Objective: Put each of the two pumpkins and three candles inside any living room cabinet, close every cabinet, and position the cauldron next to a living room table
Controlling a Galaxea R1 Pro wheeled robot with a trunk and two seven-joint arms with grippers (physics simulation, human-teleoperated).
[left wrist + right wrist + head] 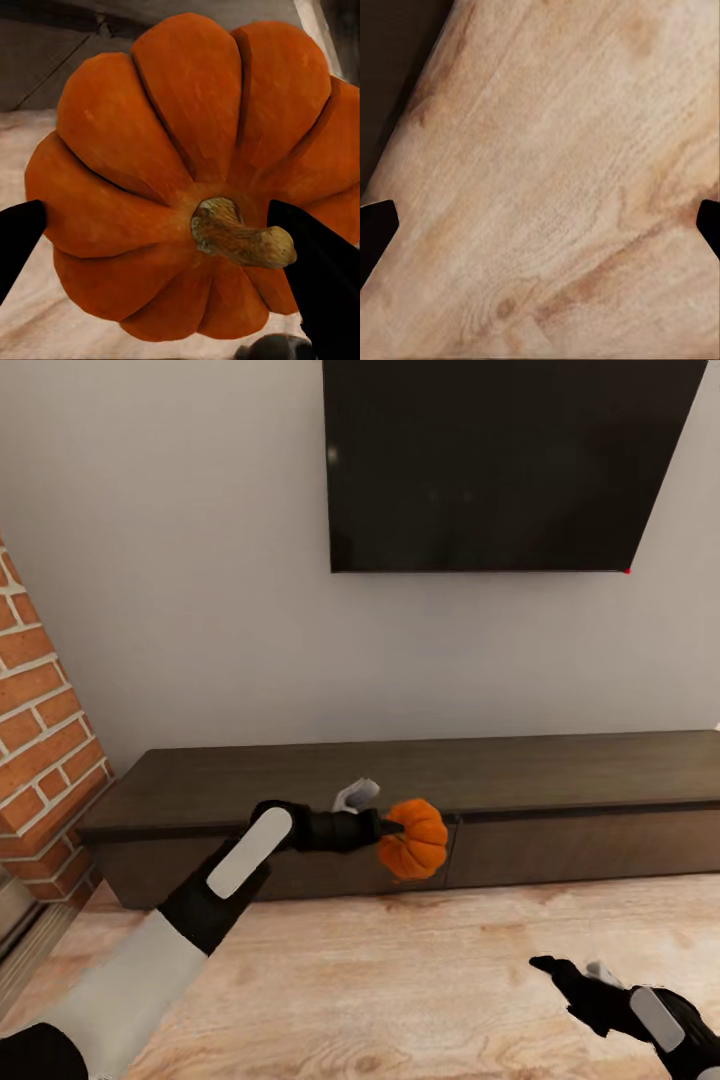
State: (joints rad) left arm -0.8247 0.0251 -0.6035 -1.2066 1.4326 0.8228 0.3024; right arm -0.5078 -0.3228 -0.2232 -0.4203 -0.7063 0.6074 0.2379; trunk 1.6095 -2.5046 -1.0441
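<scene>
Left of centre in the frame, the left end effector (388, 827) is clamping a pumpkin (413, 839) before the closed cabinet (560, 790). Lower right, the right end effector (553, 967) is hovering apart over the floor (400, 980).

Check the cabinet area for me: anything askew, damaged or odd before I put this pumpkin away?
Nothing stands out. The left gripper holds the pumpkin intact in front of the cabinet, whose drawers look shut and flush. The right gripper hangs open above bare floor.
</scene>
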